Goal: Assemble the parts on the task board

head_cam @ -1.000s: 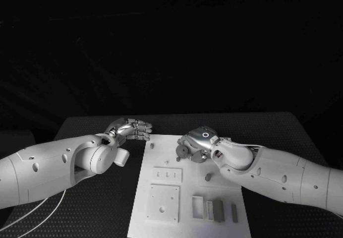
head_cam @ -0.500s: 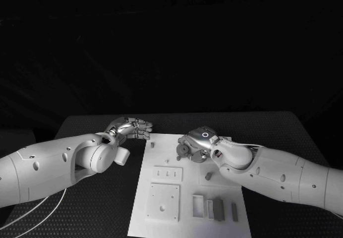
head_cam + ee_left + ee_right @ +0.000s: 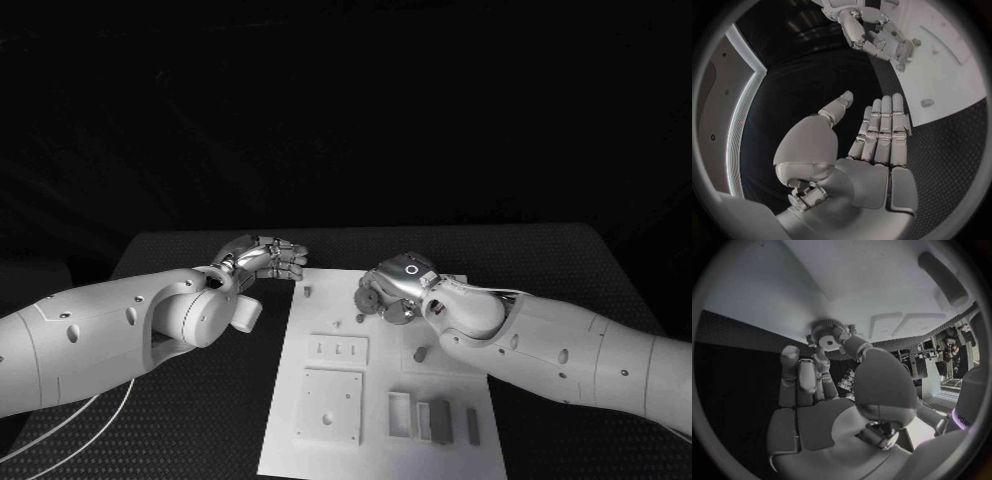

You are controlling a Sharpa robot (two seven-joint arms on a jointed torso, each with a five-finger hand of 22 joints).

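Right hand [image 3: 392, 290] has barely moved over the task board [image 3: 378, 400] — still pinching a gear [image 3: 826, 334]; left hand [image 3: 264, 259] stays empty, fingers straight.

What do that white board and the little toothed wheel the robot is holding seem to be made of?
The task board looks like matte white plastic: flat, even, with no glare and crisp cut-out pockets. The gear pinched in the right hand looks like dull moulded or printed plastic, with fine teeth round its rim and a pale hub; metal cannot be ruled out.
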